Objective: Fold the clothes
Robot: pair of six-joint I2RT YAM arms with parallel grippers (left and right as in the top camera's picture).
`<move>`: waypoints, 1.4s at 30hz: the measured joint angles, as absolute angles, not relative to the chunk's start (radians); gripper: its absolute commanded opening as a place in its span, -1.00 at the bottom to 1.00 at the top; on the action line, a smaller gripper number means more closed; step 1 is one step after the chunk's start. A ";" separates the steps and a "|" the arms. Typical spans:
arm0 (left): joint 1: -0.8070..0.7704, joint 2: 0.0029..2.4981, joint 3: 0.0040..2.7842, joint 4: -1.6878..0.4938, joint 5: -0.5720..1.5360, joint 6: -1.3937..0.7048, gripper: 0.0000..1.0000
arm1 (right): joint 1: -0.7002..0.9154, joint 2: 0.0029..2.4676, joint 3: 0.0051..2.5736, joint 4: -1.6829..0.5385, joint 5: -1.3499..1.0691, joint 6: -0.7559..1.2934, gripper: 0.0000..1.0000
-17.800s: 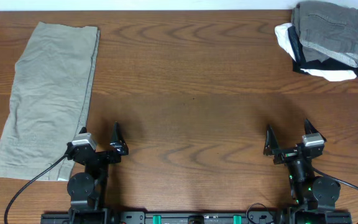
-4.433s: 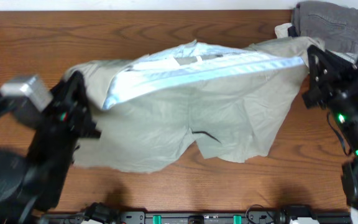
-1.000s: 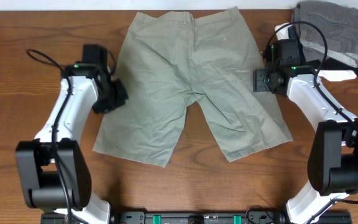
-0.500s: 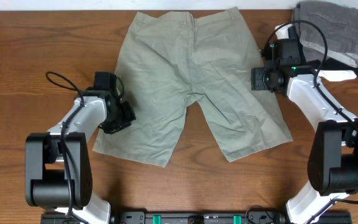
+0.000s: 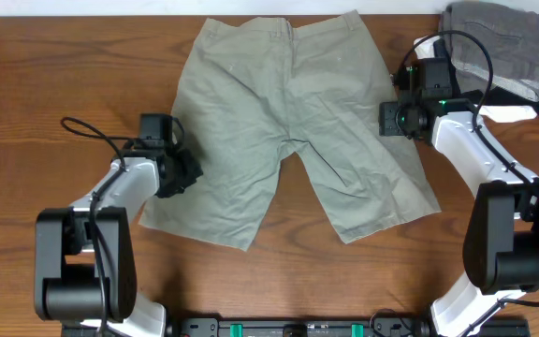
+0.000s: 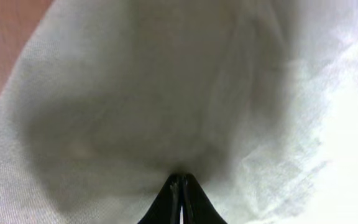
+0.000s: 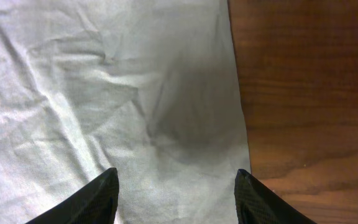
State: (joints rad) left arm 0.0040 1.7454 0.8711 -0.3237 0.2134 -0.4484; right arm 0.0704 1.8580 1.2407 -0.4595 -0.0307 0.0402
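Note:
The clothes, pale khaki-green shorts (image 5: 279, 112), lie spread flat with the waistband at the far edge and both legs pointing toward me. My left gripper (image 5: 182, 173) sits low on the outer edge of the left leg. In the left wrist view its fingers (image 6: 180, 177) are pressed together, and the cloth (image 6: 166, 93) puckers into the tips. My right gripper (image 5: 391, 120) hovers open over the outer edge of the right leg. In the right wrist view one fingertip (image 7: 109, 177) is over cloth (image 7: 104, 93) and the other is at the cloth's edge beside bare wood.
A stack of folded garments, grey (image 5: 499, 37) on top of white and black (image 5: 494, 105), sits at the far right corner just behind my right arm. The wooden table (image 5: 54, 84) shows on both sides of the shorts. A black cable (image 5: 87, 131) loops left of my left arm.
My left gripper came down to the left leg's outer edge and closed its jaws on the cloth there. The right gripper moved across and down, its jaws narrowing to about half open.

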 measured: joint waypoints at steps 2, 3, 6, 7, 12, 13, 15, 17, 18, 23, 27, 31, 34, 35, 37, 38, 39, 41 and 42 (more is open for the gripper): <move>0.032 1.771 0.885 -0.278 0.234 -0.449 -0.88 | 0.070 1.858 1.241 -0.459 -0.030 0.040 0.16; 0.050 1.785 0.892 -0.253 0.244 -0.450 -0.88 | 0.070 1.858 1.241 -0.460 -0.031 0.040 0.15; 0.119 1.823 0.908 -0.172 0.284 -0.459 -0.88 | 0.070 1.858 1.241 -0.461 -0.030 0.040 0.16; 0.145 1.833 0.909 -0.147 0.298 -0.462 -0.88 | 0.070 1.858 1.241 -0.461 -0.031 0.040 0.17; 0.282 1.865 0.911 -0.034 0.319 -0.472 -0.88 | 0.070 1.858 1.241 -0.462 -0.038 0.040 0.20; 0.313 1.871 0.911 -0.007 0.316 -0.471 -0.88 | 0.070 1.858 1.241 -0.460 -0.042 0.040 0.21; 0.363 1.884 0.916 0.028 0.312 -0.466 -0.88 | 0.070 1.858 1.241 -0.455 -0.051 0.040 0.23; 0.397 1.894 0.932 0.030 0.313 -0.453 -0.87 | 0.070 1.858 1.241 -0.449 -0.064 0.040 0.23; 0.405 1.898 0.939 0.027 0.314 -0.445 -0.85 | 0.070 1.858 1.241 -0.447 -0.071 0.040 0.23; 0.403 1.904 0.991 -0.020 0.311 -0.411 -0.25 | 0.072 1.858 1.241 -0.429 -0.097 0.040 0.29; 0.396 1.901 1.047 -0.113 0.285 -0.400 0.03 | 0.083 1.858 1.241 -0.385 -0.107 0.046 0.44; 0.393 1.878 1.087 -0.249 0.247 -0.390 0.15 | 0.095 1.858 1.241 -0.249 -0.138 0.060 0.53; 0.379 1.819 1.100 -0.320 0.256 -0.390 0.20 | 0.106 1.866 1.242 -0.123 -0.140 0.097 0.60; 0.369 1.788 1.103 -0.341 0.268 -0.390 0.20 | 0.110 1.877 1.243 -0.072 -0.138 0.109 0.60; 0.347 1.725 1.110 -0.384 0.292 -0.389 0.20 | 0.125 1.913 1.246 0.018 -0.137 0.133 0.60; 0.332 1.693 1.114 -0.408 0.305 -0.385 0.20 | 0.131 1.933 1.246 0.054 -0.136 0.145 0.60; 0.319 1.666 1.117 -0.429 0.312 -0.380 0.20 | 0.138 1.962 1.248 0.087 -0.136 0.160 0.60; 0.289 1.620 1.120 -0.466 0.324 -0.361 0.19 | 0.151 2.013 1.248 0.120 -0.136 0.188 0.59; 0.270 1.599 1.120 -0.484 0.330 -0.352 0.19 | 0.157 2.046 1.248 0.134 -0.136 0.203 0.59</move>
